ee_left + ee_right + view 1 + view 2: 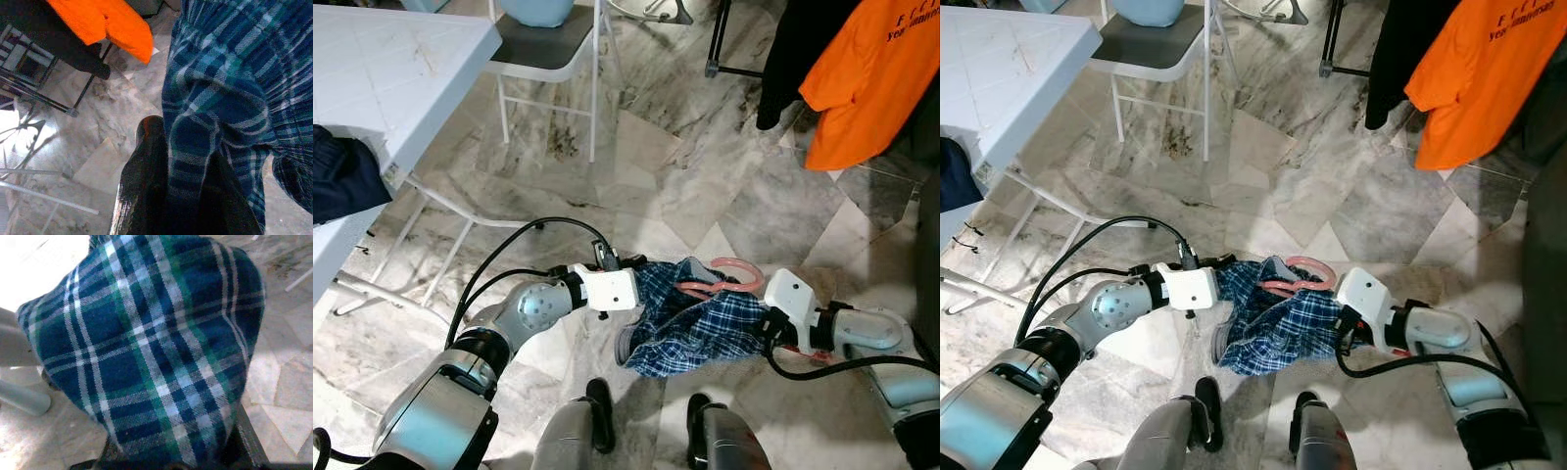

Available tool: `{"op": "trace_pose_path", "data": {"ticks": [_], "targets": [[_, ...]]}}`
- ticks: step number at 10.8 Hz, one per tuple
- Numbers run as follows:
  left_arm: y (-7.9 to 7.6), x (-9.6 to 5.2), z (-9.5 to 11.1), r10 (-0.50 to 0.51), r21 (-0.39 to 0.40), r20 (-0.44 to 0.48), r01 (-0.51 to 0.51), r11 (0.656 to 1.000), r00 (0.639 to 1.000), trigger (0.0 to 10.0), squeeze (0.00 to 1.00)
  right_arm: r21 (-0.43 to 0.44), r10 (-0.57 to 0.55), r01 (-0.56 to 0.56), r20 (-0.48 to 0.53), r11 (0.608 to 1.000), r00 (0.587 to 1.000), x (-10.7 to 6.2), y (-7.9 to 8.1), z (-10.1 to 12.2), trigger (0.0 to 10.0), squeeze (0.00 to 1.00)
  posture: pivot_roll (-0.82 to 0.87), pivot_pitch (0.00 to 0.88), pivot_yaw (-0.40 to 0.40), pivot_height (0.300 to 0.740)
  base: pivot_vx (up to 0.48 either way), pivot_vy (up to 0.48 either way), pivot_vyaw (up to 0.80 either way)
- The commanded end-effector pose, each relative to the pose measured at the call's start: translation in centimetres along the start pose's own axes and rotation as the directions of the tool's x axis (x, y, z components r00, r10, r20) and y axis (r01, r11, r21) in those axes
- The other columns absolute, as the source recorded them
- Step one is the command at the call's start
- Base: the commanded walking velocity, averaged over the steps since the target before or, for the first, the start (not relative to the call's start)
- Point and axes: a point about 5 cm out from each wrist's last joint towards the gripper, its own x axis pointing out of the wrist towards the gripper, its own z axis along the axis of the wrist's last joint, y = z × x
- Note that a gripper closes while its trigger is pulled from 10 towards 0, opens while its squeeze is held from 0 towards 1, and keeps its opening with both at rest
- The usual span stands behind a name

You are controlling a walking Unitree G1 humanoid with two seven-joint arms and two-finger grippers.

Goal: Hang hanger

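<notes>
The left gripper (168, 196) has its black fingers closed on a fold of the plaid shirt (700, 318). The right gripper (766, 333) has the shirt's right edge between its fingers. The pink hanger (724, 279) pokes from the shirt's far edge, mostly hidden, above the marble floor (685, 186).

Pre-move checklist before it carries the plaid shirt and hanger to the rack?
1. Left gripper has the plaid shirt: ok, cloth sits between its fingers in the left wrist view.
2. Right gripper has the shirt: ok, cloth sits between its fingers.
3. Pink hanger is in the shirt: ok, it pokes out of the collar; seating cannot tell.
4. Hanger hook free to catch a rail: cannot tell, hook shape not clear.
5. Rack ahead: ok, a black frame with an orange shirt hanging stands ahead to the right.
6. Shirt off the floor: ok, held between both arms.
</notes>
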Motion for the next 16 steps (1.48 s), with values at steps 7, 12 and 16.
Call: {"op": "trace_pose_path", "data": {"ticks": [7, 12, 16], "targets": [[1.0, 0.3, 0.0, 0.171, -0.086, -0.018, -0.171, 0.981, 0.985, 10.0, 1.00, 0.116, -0.179, 0.176, 0.012, 0.978, 0.984, 1.7, 2.3, -1.1, 0.0, 0.00, -0.16, 0.282, 0.140, 0.740, 0.000, 0.000, 0.00], [2.2, -0.1, 0.1, 0.189, -0.057, 0.011, -0.188, 0.980, 0.982, 10.0, 1.00, 0.141, -0.338, 0.342, -0.056, 0.929, 0.940, 2.2, 1.5, -1.8, 0.0, 0.00, -0.15, 0.292, 0.152, 0.740, 0.000, 0.000, 0.00], [0.8, -0.8, -0.8, 0.041, 0.029, -0.034, -0.040, 0.999, 0.999, 10.0, 1.00, 0.136, -0.458, 0.460, -0.049, 0.877, 0.887, 2.3, 0.1, -1.2, 0.0, 0.00, -0.16, 0.290, 0.148, 0.740, 0.000, 0.000, 0.00]]}}
